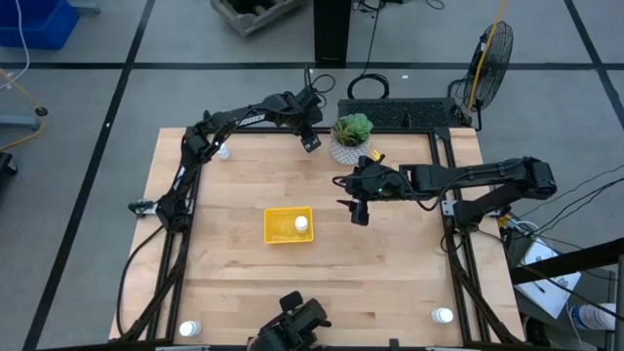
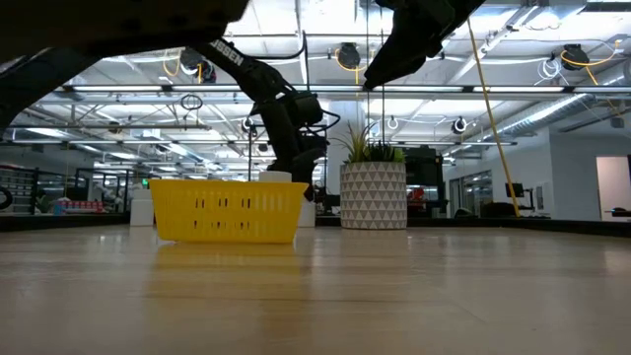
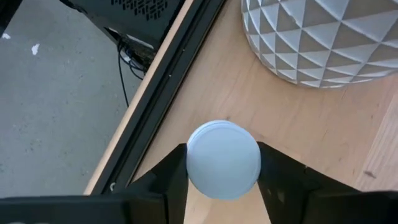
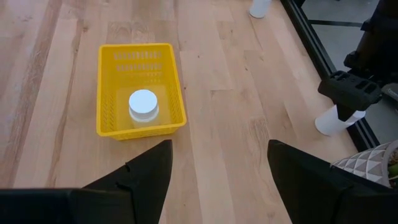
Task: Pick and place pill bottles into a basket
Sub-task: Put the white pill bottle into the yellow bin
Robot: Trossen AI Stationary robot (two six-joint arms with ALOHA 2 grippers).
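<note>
The yellow basket (image 1: 283,234) sits mid-table and holds one white pill bottle (image 1: 300,223), which also shows in the right wrist view (image 4: 143,104). My left gripper (image 1: 310,139) is at the table's far edge beside the plant pot, shut on another pill bottle (image 3: 224,160). My right gripper (image 4: 217,180) is open and empty above the table, to the right of the basket (image 4: 140,87). Other pill bottles stand at the far left (image 1: 222,149), the near left corner (image 1: 188,330) and the near right corner (image 1: 444,315). My left gripper holds the pill bottle by its upper part, just under the white cap (image 3: 224,160), pinched between its two fingers (image 3: 173,180). The fingers come from above, pointing down. The bottle is upright, and its lower end (image 4: 328,126) appears to rest on the table by the far rail.
A white patterned pot with a green plant (image 1: 349,139) stands right beside my left gripper. A black rail (image 3: 161,81) runs along the far table edge. Bare wood lies around the basket and toward the near edge.
</note>
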